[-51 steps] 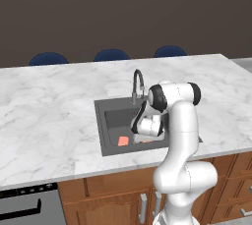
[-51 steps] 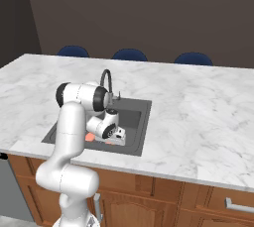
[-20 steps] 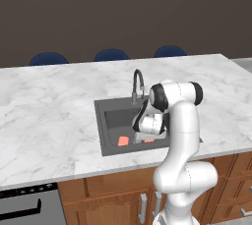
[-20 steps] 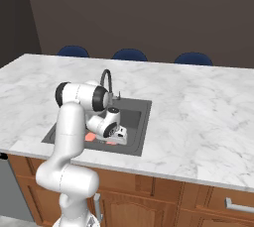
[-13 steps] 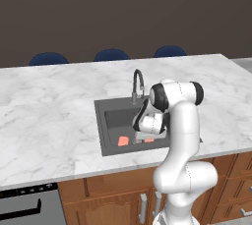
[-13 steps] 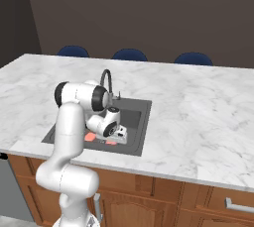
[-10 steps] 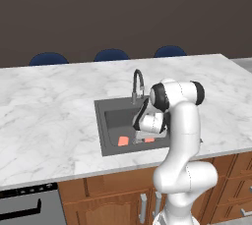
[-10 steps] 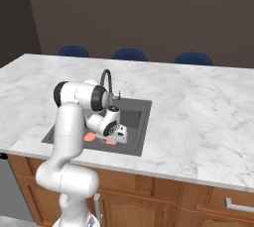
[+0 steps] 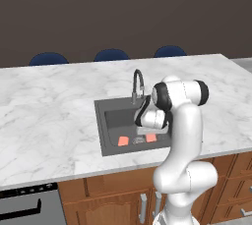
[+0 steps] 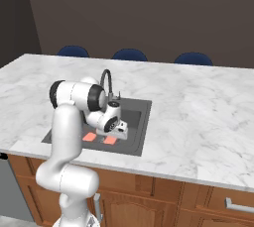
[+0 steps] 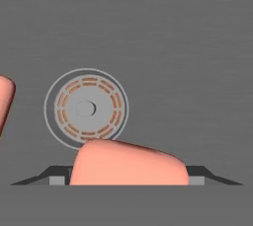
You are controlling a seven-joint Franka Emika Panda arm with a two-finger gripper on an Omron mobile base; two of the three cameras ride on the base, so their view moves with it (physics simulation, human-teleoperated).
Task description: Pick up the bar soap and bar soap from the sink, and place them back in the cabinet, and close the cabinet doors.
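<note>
The dark grey sink (image 9: 110, 121) is set into the marble island, with its arched faucet (image 9: 138, 79) at the back. One salmon-pink bar soap (image 9: 123, 141) lies on the basin floor at the front left. The other bar soap (image 9: 151, 137) sits right under my hand. In the hand view this bar soap (image 11: 128, 166) spans the gap between my dark fingertips (image 11: 58, 178), so my gripper (image 11: 127, 178) is shut on it. Beyond it lies the round drain strainer (image 11: 85, 108). The first bar soap (image 11: 5, 99) shows at the left edge. The cabinet and its doors are out of view.
Three blue chair backs (image 9: 111, 54) stand behind the island. Wooden drawers and doors (image 10: 218, 206) run under the counter. A grey appliance front (image 9: 27, 207) sits at the lower left. Wide marble counter (image 10: 198, 112) spreads on both sides of the sink.
My hand has risen slightly inside the sink since the earliest frames, and the second soap has come into sight under it. It has kept rising in the last half second.
</note>
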